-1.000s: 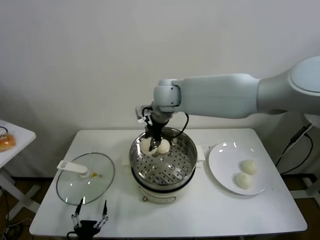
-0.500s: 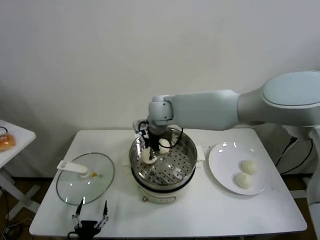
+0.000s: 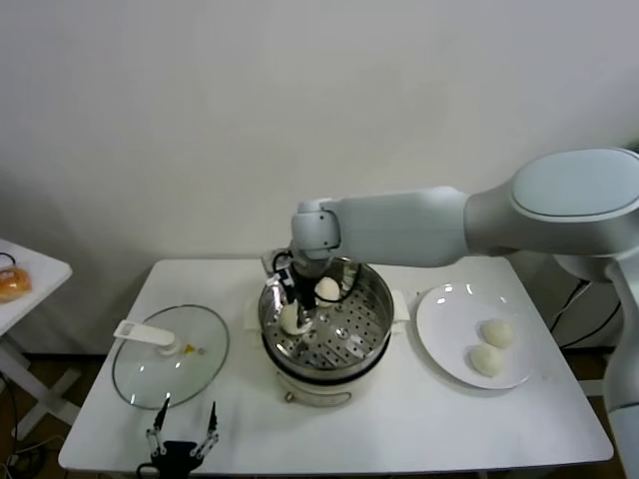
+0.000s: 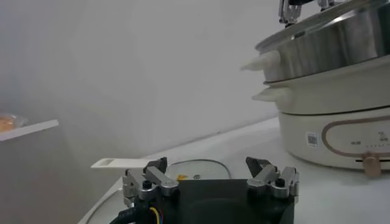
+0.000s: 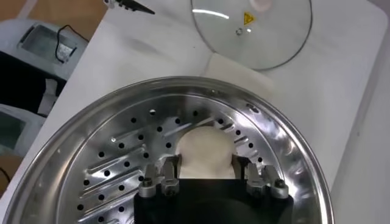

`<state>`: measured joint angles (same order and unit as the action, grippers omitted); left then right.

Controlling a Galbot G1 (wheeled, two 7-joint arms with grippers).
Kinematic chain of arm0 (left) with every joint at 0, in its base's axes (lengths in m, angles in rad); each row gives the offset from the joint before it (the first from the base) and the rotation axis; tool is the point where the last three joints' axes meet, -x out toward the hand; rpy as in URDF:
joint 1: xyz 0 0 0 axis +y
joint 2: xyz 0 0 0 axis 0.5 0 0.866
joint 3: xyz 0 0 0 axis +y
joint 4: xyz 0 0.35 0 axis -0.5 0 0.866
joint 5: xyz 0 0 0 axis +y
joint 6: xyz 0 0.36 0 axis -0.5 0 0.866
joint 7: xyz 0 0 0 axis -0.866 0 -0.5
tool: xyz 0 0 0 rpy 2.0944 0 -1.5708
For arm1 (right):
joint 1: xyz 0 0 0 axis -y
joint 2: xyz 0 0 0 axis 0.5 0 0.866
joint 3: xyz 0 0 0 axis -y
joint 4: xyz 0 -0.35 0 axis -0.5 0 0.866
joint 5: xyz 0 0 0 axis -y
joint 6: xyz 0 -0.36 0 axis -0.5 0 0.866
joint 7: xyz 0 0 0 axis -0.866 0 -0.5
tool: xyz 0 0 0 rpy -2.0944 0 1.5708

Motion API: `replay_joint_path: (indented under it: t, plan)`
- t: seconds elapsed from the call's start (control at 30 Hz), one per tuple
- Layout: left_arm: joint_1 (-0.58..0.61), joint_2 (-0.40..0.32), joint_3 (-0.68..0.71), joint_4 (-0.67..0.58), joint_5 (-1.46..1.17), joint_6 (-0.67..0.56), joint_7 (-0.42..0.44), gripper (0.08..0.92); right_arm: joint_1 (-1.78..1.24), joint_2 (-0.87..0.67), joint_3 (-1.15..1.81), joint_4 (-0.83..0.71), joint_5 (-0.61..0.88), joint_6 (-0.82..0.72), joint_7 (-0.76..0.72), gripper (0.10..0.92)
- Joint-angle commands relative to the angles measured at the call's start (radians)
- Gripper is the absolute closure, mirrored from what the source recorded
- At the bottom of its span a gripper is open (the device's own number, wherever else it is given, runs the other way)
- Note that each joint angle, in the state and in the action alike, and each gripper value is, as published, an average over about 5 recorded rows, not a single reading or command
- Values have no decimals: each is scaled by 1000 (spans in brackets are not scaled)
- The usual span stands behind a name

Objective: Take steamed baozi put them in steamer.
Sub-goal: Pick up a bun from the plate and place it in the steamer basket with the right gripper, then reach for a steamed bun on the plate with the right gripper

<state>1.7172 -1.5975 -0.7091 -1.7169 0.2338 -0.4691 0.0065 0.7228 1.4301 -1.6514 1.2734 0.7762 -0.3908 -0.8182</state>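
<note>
The right gripper [image 3: 292, 311] reaches down inside the steamer [image 3: 371, 299] at the middle of the white worktop [image 3: 419, 419], its fingers [image 5: 166, 176] parted on either side of a steamed baozi [image 5: 204, 152] that sits on the perforated tray; the right wrist view shows the bun between the fingers, though whether they press it cannot be told. A second baozi [image 3: 327, 288] lies just beside it on the tray, toward the far wall of the pot. Two more baozi [image 3: 496, 332] rest near each other on the round white plate [image 3: 439, 329] to the right of the steamer. The glass lid [image 3: 170, 364] with its white handle lies flat on the worktop to the left. The left gripper [image 3: 182, 439] hangs low at the worktop's near edge, by the lid, its fingers spread and empty.
</note>
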Motion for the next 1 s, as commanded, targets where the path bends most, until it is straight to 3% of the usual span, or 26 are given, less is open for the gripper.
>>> replay_joint_path:
  t: [0.03, 0.23, 0.5, 0.77, 1.0]
  plan:
    - [2, 0, 1, -4, 5, -3, -2, 177, 14, -11, 0, 9, -19, 30, -10, 307]
    - [4, 0, 3, -9, 10, -3, -3, 177, 89, -93, 1, 44, -17, 28, -20, 208]
    - [12, 0, -2, -16, 10, -3, -4, 177, 218, -379, -85, 169, -50, 74, -126, 203]
    - [10, -8, 1, -17, 13, -3, -4, 177, 236, -645, -176, 204, -213, 193, -244, 203]
    - [14, -16, 3, -15, 21, -6, -5, 177, 157, -785, -193, 184, -364, 216, -239, 203]
